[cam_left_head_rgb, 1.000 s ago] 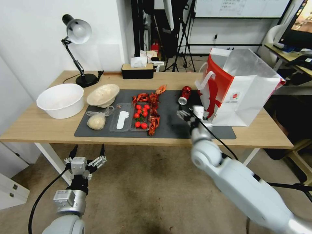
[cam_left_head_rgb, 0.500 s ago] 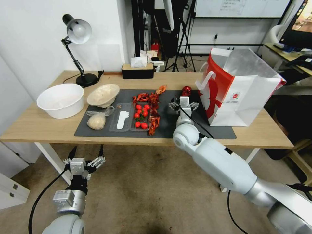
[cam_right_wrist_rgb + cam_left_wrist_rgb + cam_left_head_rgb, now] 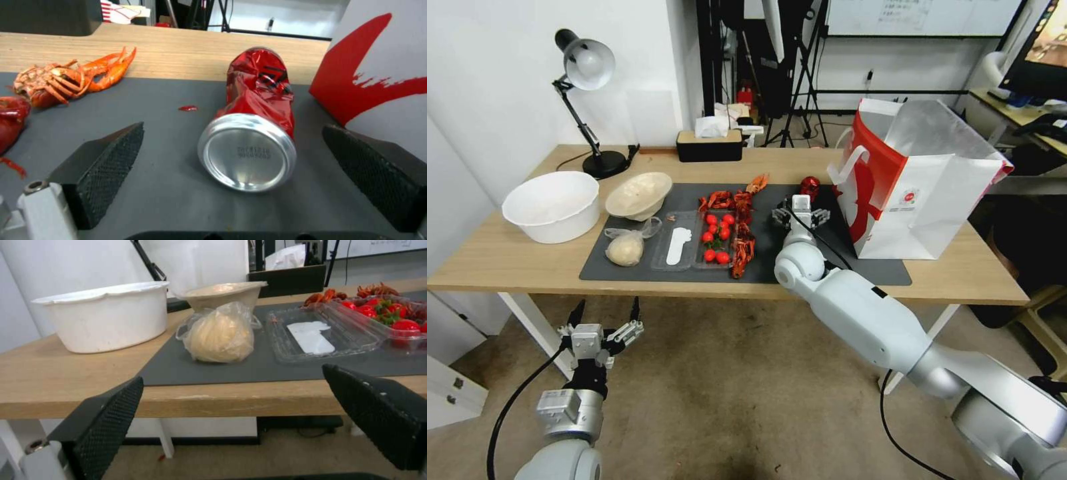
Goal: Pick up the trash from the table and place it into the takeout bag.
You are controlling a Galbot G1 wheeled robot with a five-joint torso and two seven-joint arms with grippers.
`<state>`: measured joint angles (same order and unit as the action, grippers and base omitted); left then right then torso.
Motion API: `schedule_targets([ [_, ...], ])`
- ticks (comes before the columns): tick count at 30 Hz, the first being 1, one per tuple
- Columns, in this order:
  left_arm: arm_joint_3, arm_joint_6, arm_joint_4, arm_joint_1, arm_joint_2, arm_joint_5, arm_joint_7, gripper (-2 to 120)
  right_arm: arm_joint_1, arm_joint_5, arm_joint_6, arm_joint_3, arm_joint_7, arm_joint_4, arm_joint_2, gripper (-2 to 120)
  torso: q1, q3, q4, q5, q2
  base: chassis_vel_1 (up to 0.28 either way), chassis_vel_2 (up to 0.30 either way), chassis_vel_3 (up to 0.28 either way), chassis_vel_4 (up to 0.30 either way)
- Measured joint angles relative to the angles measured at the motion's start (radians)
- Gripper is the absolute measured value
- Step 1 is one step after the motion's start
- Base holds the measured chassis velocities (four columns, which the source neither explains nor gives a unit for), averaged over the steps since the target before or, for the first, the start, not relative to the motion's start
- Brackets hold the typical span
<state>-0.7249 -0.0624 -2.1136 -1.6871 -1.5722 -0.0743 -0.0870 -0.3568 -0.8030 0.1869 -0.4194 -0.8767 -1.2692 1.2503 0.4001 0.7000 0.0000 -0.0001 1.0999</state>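
A wood table (image 3: 514,257) holds a dark grey mat (image 3: 774,257). The right gripper (image 3: 801,212) reaches over the mat with its jaws spread wide, holding nothing. In the right wrist view, a crushed red can (image 3: 256,133) lies on its side on the mat, its silver base facing the camera, between the two open fingers (image 3: 104,160) but touching neither. The can (image 3: 810,187) lies just beside the takeout bag (image 3: 920,200), a tall white and red paper bag standing open at the right end of the mat. Crayfish shells (image 3: 740,227) lie left of the can, in the middle of the mat, beside a clear tray of red tomatoes (image 3: 716,237). Farther left on the mat lies a clear bag with a beige lump (image 3: 625,248), near a cream bowl (image 3: 639,195) and a large white bowl (image 3: 551,205). The left gripper (image 3: 602,321) hangs below the table's near edge, over the floor, jaws open and empty.
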Motion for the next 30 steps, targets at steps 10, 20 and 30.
schedule_targets([
  [10, -0.002, -0.008, 0.004, -0.004, 0.0, -0.001, 0.001, 100, 0.024, -0.018, 0.012, -0.001, -0.008, 0.044, 0.022, 97, 0.0, 0.0, 0.0001, 0.0001, 0.0, 0.0, 0.0, 0.0, 0.0],
  [20, -0.001, -0.016, 0.011, -0.005, -0.001, 0.002, 0.001, 100, 0.029, -0.04, 0.021, 0.002, -0.017, 0.063, 0.028, 74, 0.0, 0.0, 0.0, 0.0, 0.0, 0.0, 0.0, 0.0, 0.0],
  [30, 0.002, -0.021, 0.015, -0.007, -0.003, 0.006, 0.001, 100, 0.028, -0.058, 0.029, 0.008, -0.033, 0.066, 0.025, 52, 0.0, 0.0, 0.0, 0.0001, 0.0, 0.0, 0.0, 0.0, 0.0],
])
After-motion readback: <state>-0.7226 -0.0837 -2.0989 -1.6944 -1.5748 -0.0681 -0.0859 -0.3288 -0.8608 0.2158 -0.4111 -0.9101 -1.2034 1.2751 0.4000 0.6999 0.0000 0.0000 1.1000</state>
